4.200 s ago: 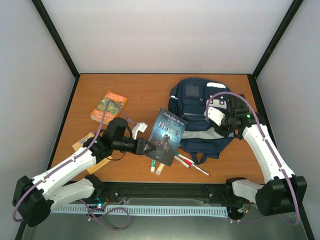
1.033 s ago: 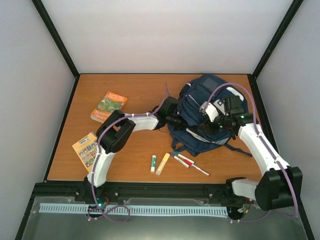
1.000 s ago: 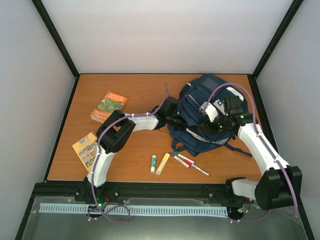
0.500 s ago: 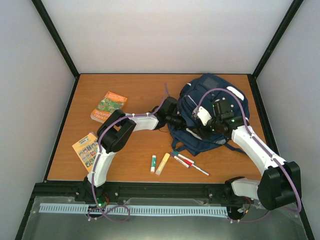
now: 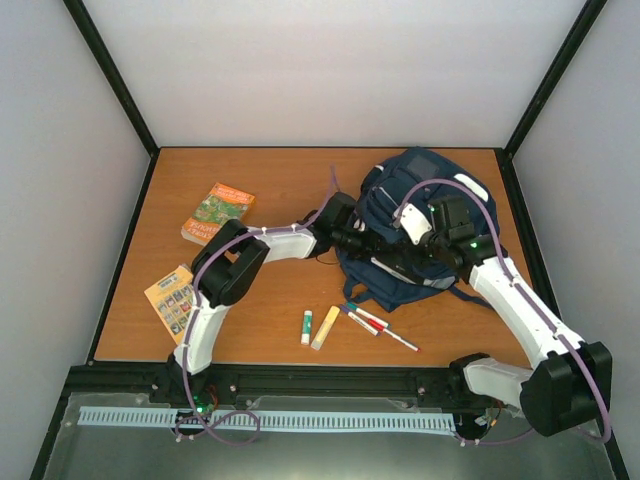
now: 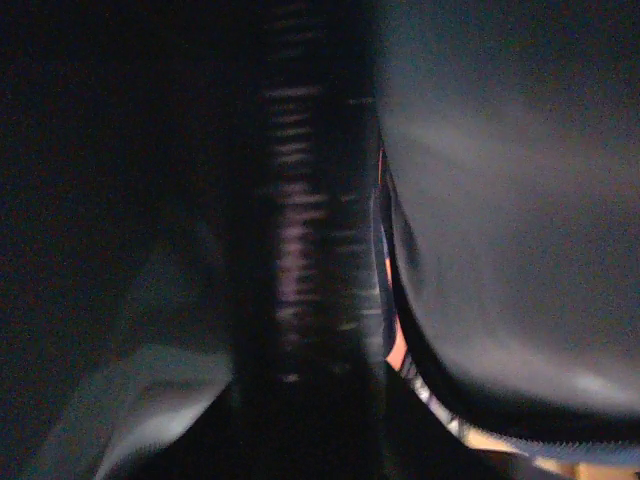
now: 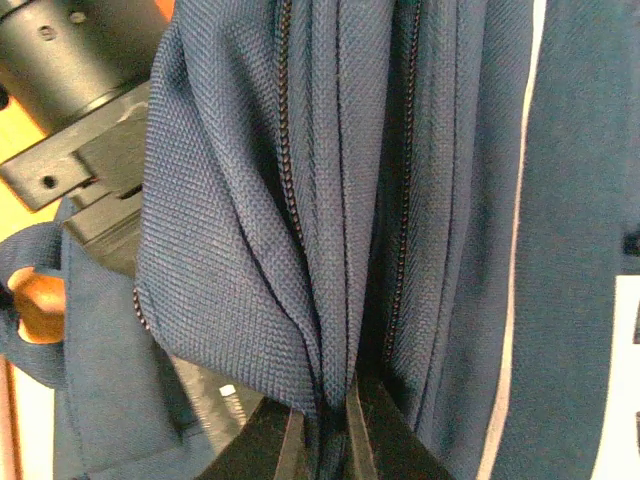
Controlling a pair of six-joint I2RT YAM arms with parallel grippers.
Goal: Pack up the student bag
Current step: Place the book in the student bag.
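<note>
Student bag (image 5: 425, 195) fabric sits pinched in a fold between the clenched fingers of the right gripper (image 7: 322, 428), with the navy pack bunched around and beyond it on the wooden table (image 5: 270, 190). To that gripper's left, the left gripper (image 5: 350, 240) is buried in the bag's opening. Its jaws are lost in darkness, so their state cannot be told.

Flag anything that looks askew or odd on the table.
The student bag is crumpled and lopsided: the right gripper pinches a fold of its fabric beside the zipper, and the left arm reaches into its opening. Loose pens and short sticks lie scattered in front.
</note>
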